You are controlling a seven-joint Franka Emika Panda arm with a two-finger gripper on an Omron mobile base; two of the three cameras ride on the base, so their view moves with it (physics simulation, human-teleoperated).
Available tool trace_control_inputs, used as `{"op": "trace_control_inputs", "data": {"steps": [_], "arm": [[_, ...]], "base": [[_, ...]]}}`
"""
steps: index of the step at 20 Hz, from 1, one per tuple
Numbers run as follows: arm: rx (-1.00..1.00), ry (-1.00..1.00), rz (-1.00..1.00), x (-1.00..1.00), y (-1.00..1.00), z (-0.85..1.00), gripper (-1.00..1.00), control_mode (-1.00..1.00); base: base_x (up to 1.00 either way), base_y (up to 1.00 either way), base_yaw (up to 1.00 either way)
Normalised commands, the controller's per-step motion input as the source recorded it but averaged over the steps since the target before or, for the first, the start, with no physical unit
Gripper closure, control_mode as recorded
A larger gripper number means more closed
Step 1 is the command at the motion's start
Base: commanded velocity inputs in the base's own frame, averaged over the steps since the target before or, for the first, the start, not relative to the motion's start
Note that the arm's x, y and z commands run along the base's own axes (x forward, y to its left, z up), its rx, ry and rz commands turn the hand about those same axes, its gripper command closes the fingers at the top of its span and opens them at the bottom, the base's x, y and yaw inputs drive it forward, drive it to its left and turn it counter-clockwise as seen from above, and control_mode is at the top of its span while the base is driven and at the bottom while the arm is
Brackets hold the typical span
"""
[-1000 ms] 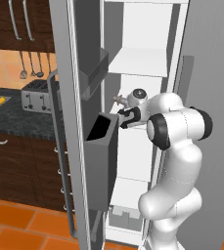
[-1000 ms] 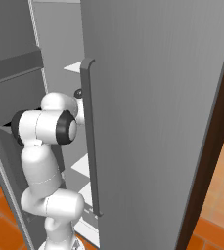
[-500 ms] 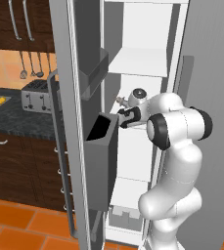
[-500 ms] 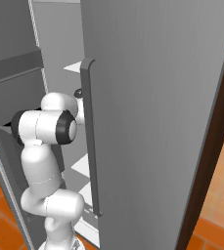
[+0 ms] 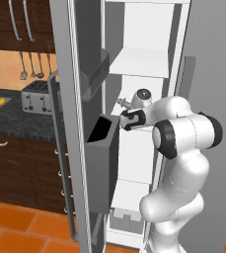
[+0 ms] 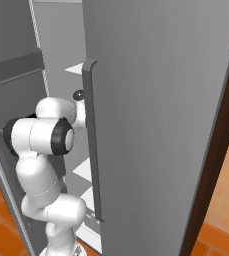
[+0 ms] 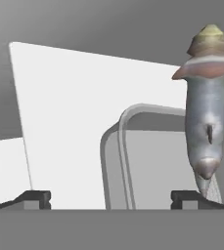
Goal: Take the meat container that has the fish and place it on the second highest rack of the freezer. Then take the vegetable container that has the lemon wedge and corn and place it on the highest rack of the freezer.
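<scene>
- Left base view: mid-frame, the gripper [image 5: 123,112] reaches into the open freezer [image 5: 149,59]; I cannot tell how wide its fingers stand here.
- Right base view: the freezer's door handle [image 6: 92,140] runs upright at centre-left.
- Hand view: the fingertips [image 7: 33,197] stand wide apart, gripping nothing. The meat container [image 7: 147,161] sits lower centre on a white shelf [image 7: 64,112]; the fish [image 7: 207,105] runs top to bottom at the right. No writing is legible.

Kitchen: open freezer [image 5: 134,59], toaster [image 5: 39,101], hanging utensils [image 5: 30,64].
</scene>
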Motion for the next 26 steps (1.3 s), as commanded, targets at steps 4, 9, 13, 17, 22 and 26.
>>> {"op": "trace_control_inputs", "data": {"steps": [4,9,13,17,22,26], "arm": [[0.00,-0.12,-0.11,-0.71,0.16,0.29,-1.00,-1.00],[0.00,-0.01,-0.05,-0.58,0.23,0.54,-1.00,-1.00],[0.03,0.02,-0.02,-0.59,0.10,0.50,-1.00,-1.00],[0.11,0.10,0.00,-0.54,0.02,0.51,-1.00,-1.00],[0.11,0.16,-0.05,-0.77,0.07,0.19,-1.00,-1.00],[0.11,0.13,-0.21,-1.00,0.00,0.05,-1.00,-1.00]], "base": [[0.00,0.00,0.00],[0.00,0.00,0.00],[0.00,0.00,0.00],[0.00,0.00,0.00],[0.00,0.00,0.00],[0.00,0.00,0.00]]}}
